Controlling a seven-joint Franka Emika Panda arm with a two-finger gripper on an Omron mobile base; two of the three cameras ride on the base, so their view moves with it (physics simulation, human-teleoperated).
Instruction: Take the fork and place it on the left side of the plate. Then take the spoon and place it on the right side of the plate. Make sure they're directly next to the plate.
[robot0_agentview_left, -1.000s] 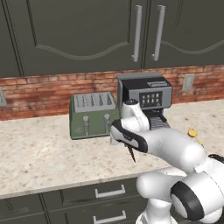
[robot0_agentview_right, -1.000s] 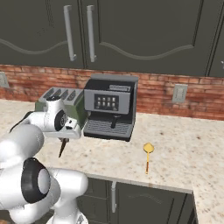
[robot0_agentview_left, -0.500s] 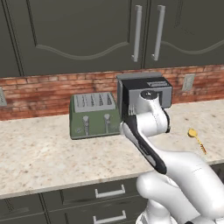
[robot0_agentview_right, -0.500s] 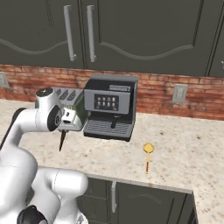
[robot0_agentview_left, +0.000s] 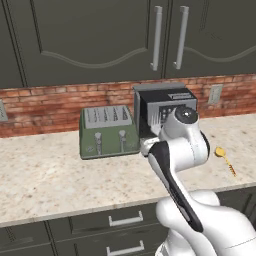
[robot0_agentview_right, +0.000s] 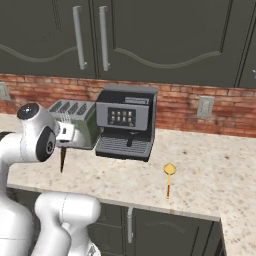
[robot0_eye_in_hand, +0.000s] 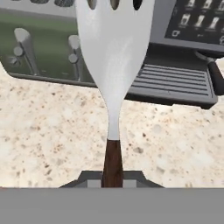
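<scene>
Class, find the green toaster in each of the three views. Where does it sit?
Left base view: toaster, centre-left.
Right base view: toaster, left of centre.
Hand view: toaster, upper left, behind the fork.
Shared landmark: the coffee machine right beside the toaster.

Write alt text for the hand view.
The gripper holds the fork by its dark handle, pale tines pointing away, above a speckled counter. Behind stand a green toaster and a coffee machine.
</scene>
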